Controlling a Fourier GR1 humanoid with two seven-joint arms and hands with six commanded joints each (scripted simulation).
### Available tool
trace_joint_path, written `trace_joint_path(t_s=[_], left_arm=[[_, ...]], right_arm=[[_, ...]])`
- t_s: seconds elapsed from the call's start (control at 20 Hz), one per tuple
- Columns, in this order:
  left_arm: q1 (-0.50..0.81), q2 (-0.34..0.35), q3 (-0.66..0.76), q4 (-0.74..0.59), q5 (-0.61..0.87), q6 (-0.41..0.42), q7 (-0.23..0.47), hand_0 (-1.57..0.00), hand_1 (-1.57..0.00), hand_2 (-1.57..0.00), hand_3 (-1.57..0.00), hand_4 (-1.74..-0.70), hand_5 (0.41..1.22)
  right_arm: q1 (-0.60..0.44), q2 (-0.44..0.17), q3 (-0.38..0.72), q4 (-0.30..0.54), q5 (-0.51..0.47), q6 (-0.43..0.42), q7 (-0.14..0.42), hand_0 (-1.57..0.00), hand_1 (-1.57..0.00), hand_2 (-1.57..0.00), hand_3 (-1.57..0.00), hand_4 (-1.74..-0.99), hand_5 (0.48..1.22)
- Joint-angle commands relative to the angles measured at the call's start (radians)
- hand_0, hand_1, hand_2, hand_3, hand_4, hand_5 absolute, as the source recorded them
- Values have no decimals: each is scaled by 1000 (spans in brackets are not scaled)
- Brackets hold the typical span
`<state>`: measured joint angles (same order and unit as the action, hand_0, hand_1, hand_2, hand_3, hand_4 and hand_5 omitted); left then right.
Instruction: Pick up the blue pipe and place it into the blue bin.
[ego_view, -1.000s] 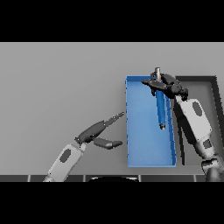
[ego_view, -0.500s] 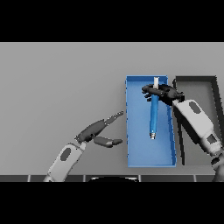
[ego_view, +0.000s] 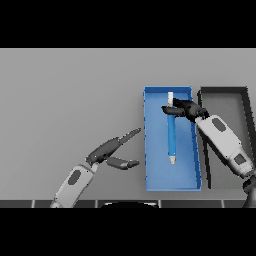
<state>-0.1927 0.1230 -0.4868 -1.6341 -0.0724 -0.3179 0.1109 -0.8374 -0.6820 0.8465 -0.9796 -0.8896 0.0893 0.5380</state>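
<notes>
Two containers are sitting side by side on the grey table (ego_view: 65, 95): a blue bin (ego_view: 150, 170) and, just to its right, a dark tray (ego_view: 225, 95). The blue pipe (ego_view: 171, 135) is lying lengthwise inside the blue bin, its pale ends pointing toward the far and near walls. The right hand (ego_view: 182, 109) is reaching over the bin's right wall, its fingers curling round the pipe near the far end; whether the pipe is resting fully on the bin floor is hard to judge. The left hand (ego_view: 112, 150) is hovering over the bare table left of the bin, fingers straight and thumb spread.
</notes>
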Motion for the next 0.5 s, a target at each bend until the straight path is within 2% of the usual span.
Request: trace_joint_path(t_s=[0.0, 0.05, 0.15, 0.25, 0.45], left_arm=[[1, 3, 2, 3, -4, 4, -4, 1, 1, 1, 1, -882, 474], [-2, 2, 4, 1, -3, 4, -4, 1, 1, 1, 1, -883, 473], [4, 1, 1, -18, 5, 4, 4, 1, 1, 1, 1, -885, 476], [4, -3, -6, -19, 3, 2, 15, 1, 1, 1, 1, -885, 478], [-31, -9, 9, -17, 20, 0, 52, 1, 1, 1, 1, -885, 480]], right_arm=[[-2, -1, -2, 0, -3, 11, -3, -241, -117, -52, -16, -1153, 777], [1, 5, -7, 11, -13, 27, -14, -192, -94, -41, -13, -1156, 790], [0, -3, -20, -3, -37, 26, 0, -123, -60, -26, -8, -1154, 809], [7, -4, -19, -17, -36, 15, -3, -212, -100, -24, -5, -1152, 804], [7, -5, -12, -27, -27, 7, 0, -212, -100, -24, -5, -1152, 798]])
